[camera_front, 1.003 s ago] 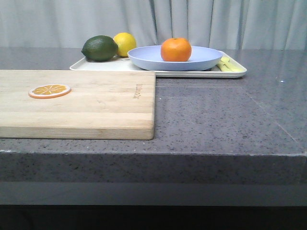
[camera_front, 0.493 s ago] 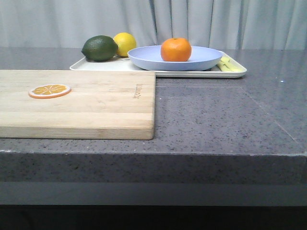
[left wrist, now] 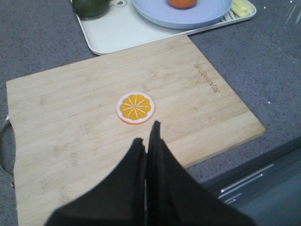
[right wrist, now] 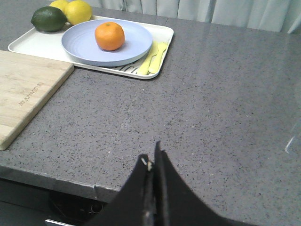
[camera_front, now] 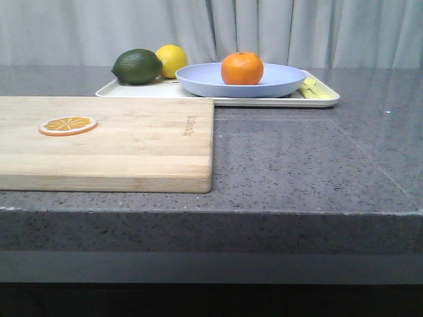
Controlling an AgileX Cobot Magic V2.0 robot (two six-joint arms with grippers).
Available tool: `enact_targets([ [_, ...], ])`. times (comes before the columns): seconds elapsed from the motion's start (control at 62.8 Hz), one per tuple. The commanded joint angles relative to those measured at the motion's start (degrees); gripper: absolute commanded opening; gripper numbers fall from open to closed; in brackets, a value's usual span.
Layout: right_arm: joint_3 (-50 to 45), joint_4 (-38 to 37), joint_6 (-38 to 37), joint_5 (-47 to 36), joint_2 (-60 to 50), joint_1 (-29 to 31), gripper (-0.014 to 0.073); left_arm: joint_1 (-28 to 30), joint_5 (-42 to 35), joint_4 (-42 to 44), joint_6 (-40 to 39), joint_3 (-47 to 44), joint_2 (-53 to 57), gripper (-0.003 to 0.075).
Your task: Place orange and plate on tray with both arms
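On the left side of the bench [camera_front: 297,165] lies a wooden board [camera_front: 119,142] with a flat orange slice [camera_front: 68,125] on it. Above that board hangs the left tool [left wrist: 146,141]. Its two fingers are pressed together and nothing is between them. The slice sits just past its tip.

Behind the board, at the far side of the bench, is the tray [camera_front: 132,91]. Its long side runs from left to right. At its left end are a green avocado [camera_front: 137,66] and a yellow lemon [camera_front: 173,59]. Next comes the plate [camera_front: 205,80], which rests flat on the tray. The orange [camera_front: 242,69] sits on the plate, about at its middle. At the right end of the tray are the small yellow-green objects [camera_front: 316,90].

Over bare bench on the right hangs the right tool [right wrist: 153,162]. It is clenched too, and it holds nothing.

Both the orange and the plate lie far ahead of both tools, well apart from them. From the left tool they are ahead and to the right. From the right tool they are ahead and to the left. I think neither arm is clearly closer. It looks like the job is already done, since both things are on the tray and no tool touches them.
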State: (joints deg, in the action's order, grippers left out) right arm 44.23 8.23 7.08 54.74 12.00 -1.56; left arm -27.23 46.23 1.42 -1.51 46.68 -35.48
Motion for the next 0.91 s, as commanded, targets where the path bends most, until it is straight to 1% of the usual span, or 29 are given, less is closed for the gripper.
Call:
enact_targets([
  [0.0,1.15,-0.16,0.48,-4.23,0.93,0.09,-0.0069,1.95,-5.83,-0.42,-0.53,-0.31,2.02,-0.0020],
  [0.064,1.15,-0.16,0.48,-4.23,0.93,0.09,-0.0069,4.96,-7.74,1.29,-0.53,-2.64,4.09,-0.0020],
  [0.127,1.15,-0.16,0.48,-4.23,0.93,0.09,-0.0069,9.26,-11.76,1.41,-0.53,-5.94,7.13,-0.0020],
  [0.191,1.15,-0.16,0.48,-4.23,0.93,0.09,-0.0069,12.26,-15.89,1.41,-0.53,-9.57,9.81,-0.0020],
  [0.35,1.15,-0.16,0.48,-4.23,0.93,0.09,-0.0069,18.99,-33.96,0.39,0.07,-22.22,19.84,-0.0020],
  [0.477,1.15,-0.16,0.48,-4.23,0.93,0.09,-0.0069,23.28,-44.52,0.23,0.07,-32.45,27.43,-0.0020],
  [0.605,1.15,-0.16,0.48,-4.23,0.93,0.09,-0.0069,26.12,-50.25,-1.00,0.07,-39.93,32.60,-0.0020],
  [0.748,1.15,-0.16,0.48,-4.23,0.93,0.09,-0.0069,27.66,-54.96,-2.06,-0.05,-45.88,36.85,-0.0020],
  [0.812,1.15,-0.16,0.48,-4.16,0.93,0.09,-0.0069,27.93,-57.67,-2.06,-0.66,-48.25,36.79,-0.0020],
  [0.843,1.15,-0.16,0.48,-4.16,0.93,0.09,-0.0069,27.93,-57.92,-2.06,-1.29,-48.81,36.89,-0.0020],
  [0.891,1.15,-0.16,0.48,-4.23,1.05,0.09,-0.0069,27.93,-55.41,-2.06,-1.87,-48.54,36.89,-0.0020],
])
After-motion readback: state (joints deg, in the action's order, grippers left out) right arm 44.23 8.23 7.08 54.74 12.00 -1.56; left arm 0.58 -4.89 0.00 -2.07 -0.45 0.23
